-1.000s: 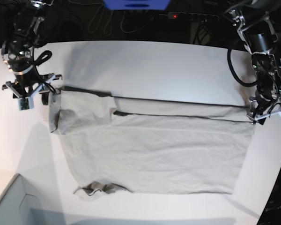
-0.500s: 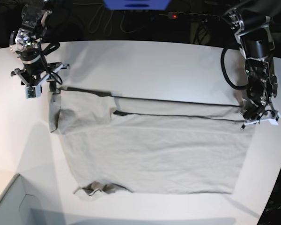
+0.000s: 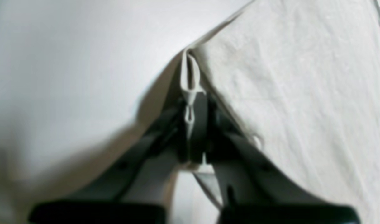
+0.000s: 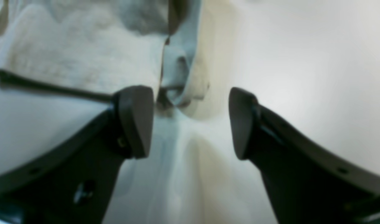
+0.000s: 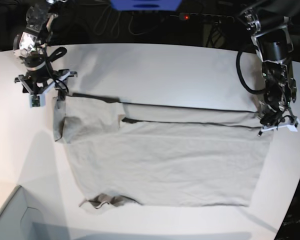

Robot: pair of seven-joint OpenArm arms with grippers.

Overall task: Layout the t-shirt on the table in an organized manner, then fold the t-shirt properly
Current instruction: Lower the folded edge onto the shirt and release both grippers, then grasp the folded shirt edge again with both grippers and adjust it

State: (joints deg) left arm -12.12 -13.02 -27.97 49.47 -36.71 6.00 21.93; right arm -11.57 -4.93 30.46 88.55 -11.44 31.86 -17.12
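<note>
Left end effector (image 3: 190,102) pinching grey-beige t-shirt (image 5: 160,160) hem corner, right end effector (image 4: 190,121) agape, empty, shirt flat, wrinkled

T-shirt (image 5: 160,162): plain light grey-beige cloth, no print or pattern; fold edges show as thin dark lines; the neck opening at the near edge is darker inside.
Table (image 5: 155,70): plain white, unpatterned, with soft grey shadows.
Left gripper (image 3: 190,115): black fingers with pale whitish parts between them.
Right gripper (image 4: 191,121): dark grey to black fingers (image 4: 137,118), matt.
Box corner (image 5: 10,220): pale grey.
Background beyond the table: black, with a blue object (image 5: 145,5) and a small red light (image 5: 187,17).
</note>
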